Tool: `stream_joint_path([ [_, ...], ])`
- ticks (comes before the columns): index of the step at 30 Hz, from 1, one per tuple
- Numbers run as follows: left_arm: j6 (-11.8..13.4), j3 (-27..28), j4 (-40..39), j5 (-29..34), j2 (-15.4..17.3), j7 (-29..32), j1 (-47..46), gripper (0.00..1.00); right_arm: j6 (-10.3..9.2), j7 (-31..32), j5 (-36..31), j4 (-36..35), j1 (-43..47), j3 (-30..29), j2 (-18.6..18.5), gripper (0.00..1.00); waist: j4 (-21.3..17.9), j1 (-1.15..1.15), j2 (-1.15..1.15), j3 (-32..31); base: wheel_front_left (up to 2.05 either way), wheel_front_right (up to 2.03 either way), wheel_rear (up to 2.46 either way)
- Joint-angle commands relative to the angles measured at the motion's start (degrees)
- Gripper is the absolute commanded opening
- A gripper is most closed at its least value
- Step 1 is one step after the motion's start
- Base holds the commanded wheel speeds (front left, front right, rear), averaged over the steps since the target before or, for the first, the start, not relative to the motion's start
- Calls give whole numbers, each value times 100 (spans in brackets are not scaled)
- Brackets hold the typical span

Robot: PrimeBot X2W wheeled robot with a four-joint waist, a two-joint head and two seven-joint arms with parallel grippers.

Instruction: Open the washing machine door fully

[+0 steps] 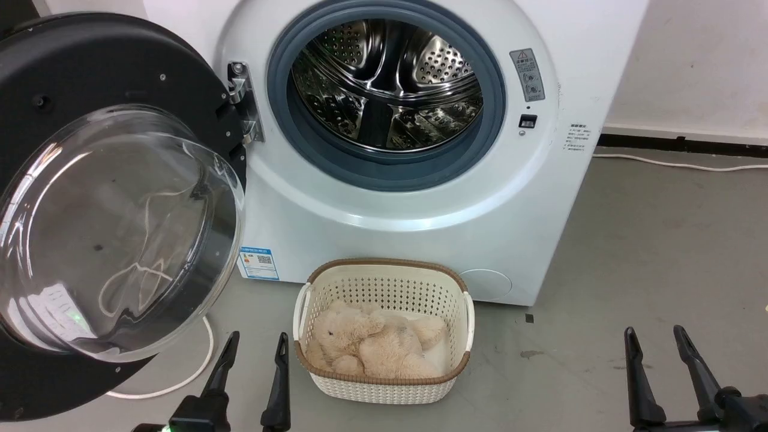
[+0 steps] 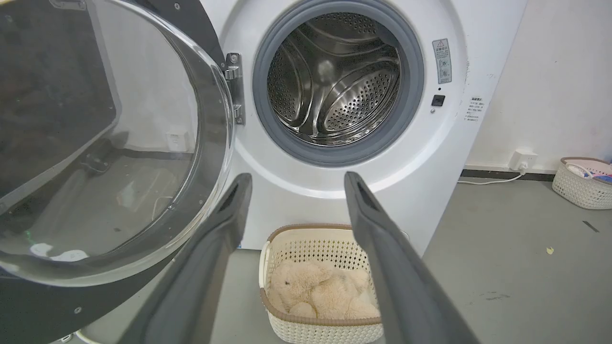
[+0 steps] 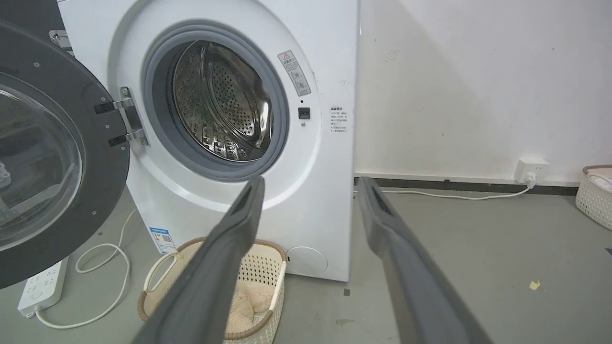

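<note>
While washing machine (image 1: 432, 204) stands on the floor at the wall's foot, washing machine door (image 1: 114, 228) hangs swung wide on its left hinge.
Door's glass bowl faces outward, steel drum exposed; cream basket (image 1: 384, 393) on the floor just before the machine's front, holding beige plush toy (image 1: 372, 348); left gripper (image 1: 257, 337) and right gripper (image 1: 654, 331) low, fingers apart, clasping nothing.
</note>
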Motion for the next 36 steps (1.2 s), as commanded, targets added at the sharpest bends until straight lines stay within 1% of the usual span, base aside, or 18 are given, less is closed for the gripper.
stream_joint_path([
  [1, -33, 33, 30, 64, -52, -31, 81, 100, 30, -16, -35, 22, 89, 4, 14, 100, -3, 0, 0, -2, 0, 0, 0],
  [15, -133, 224, 208, 182, -261, -31, 44, 100, 30, -19, 22, 76, 61, 27, 14, 100, -20, 0, 0, 20, 0, 0, 0],
  [16, -140, 236, 215, 191, -265, -31, 42, 0, 30, -19, 22, 81, 60, 34, 14, 0, -22, 0, 0, 28, 0, 0, 0],
  [17, -100, 208, 202, 141, -269, 5, -1, 0, -2, 2, 8, 65, -5, 26, 0, 0, -22, 0, 0, 25, 0, 0, 0],
  [20, -98, 194, 199, 134, -276, 6, -1, 0, -10, 4, 9, 63, -10, 23, 0, 0, -23, 0, 0, 26, 0, 0, 0],
  [36, -252, 407, 170, 348, -380, 212, -67, 0, -4, 211, -91, 60, -122, 88, 2, 0, -37, 0, 0, 54, 0, 0, 0],
])
